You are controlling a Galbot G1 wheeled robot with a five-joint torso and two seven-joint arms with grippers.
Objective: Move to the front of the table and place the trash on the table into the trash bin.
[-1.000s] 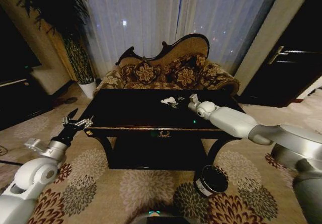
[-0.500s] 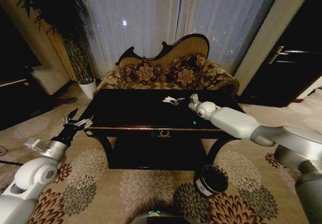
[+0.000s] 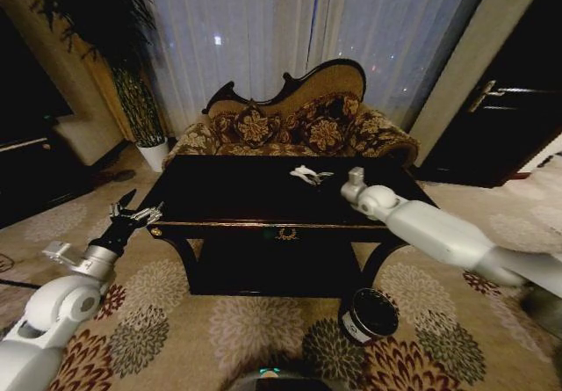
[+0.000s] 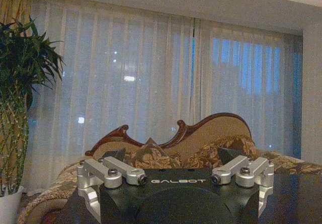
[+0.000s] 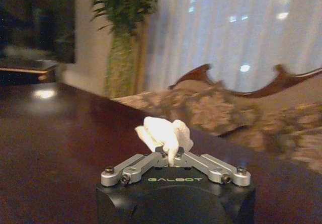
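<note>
right gripper (image 5: 171, 159): pinched shut on the paper wad (image 5: 163, 133), thin grip, you could drop it before the bin (image 3: 370, 314).
left gripper (image 3: 133, 215): spread open, empty, lower left.

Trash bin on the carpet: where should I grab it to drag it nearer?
Probably the rim, from straight above: the trash bin stands upright with its mouth open, so one finger fits inside the wall. The right gripper is shut on a paper wad.

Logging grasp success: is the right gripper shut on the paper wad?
Shut on it: in the right wrist view the right gripper fingers meet, pinching the white paper wad.
</note>
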